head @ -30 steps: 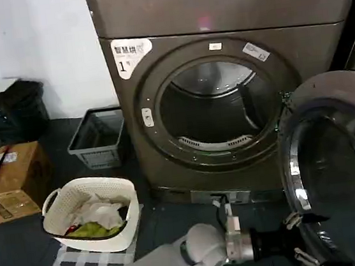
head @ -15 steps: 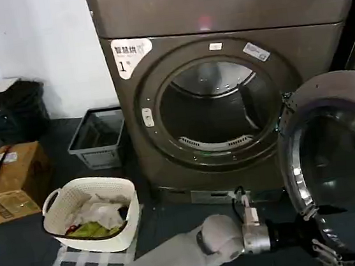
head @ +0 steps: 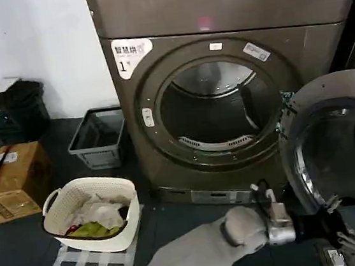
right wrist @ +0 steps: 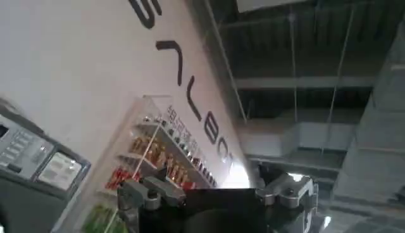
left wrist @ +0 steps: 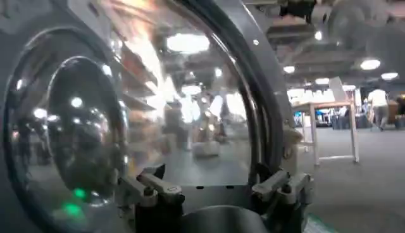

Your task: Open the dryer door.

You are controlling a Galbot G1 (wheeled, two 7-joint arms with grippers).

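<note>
1. One dryer door is standing swung wide at the right of the dryer, its drum exposed.
2. Left gripper is hovering spread at the door's lower rim, gripping nothing; opening looks essentially complete.

one dryer, two baskets, one box

Head overlooks dryer; left wrist hugs dryer door.
</note>
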